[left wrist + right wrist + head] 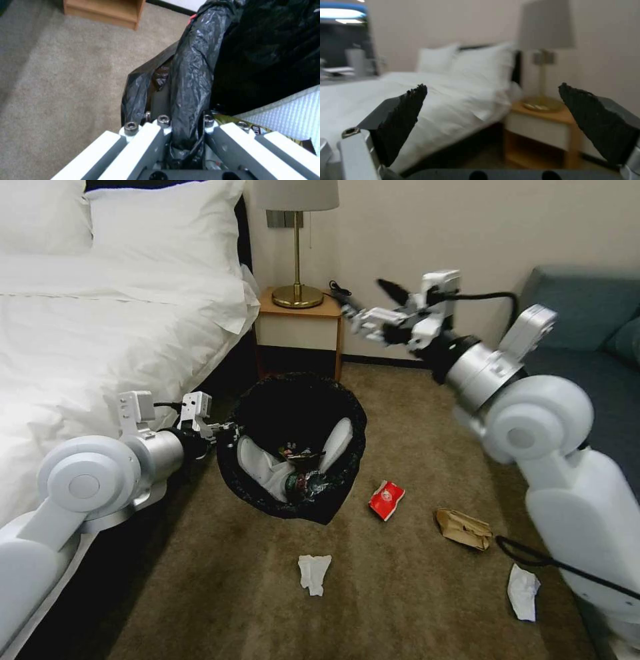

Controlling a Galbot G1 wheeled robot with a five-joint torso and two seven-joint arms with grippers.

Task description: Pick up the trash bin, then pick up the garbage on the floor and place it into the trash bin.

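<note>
Trash bin (pixel 293 447) rim pinched between left gripper (pixel 230 435) fingers (pixel 146 140)

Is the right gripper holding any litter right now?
No, the right gripper is raised in the air with its black-padded fingers spread wide and nothing between them, only the white bed, nightstand and lamp beyond.

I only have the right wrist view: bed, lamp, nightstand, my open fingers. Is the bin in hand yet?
Observer: Yes. The left gripper is clamped on the black-bagged rim of the trash bin, beside the bed.
Operator: What's still on the floor?
Observer: Four pieces: a red packet, a brown paper bag and two white tissues.
Operator: Anything in the bin already?
Observer: Two white slippers lean against its inside walls, with mixed litter between them.
Operator: Where is my gripper relative to it?
Observer: The right gripper is up near the nightstand, beyond the bin.
</note>
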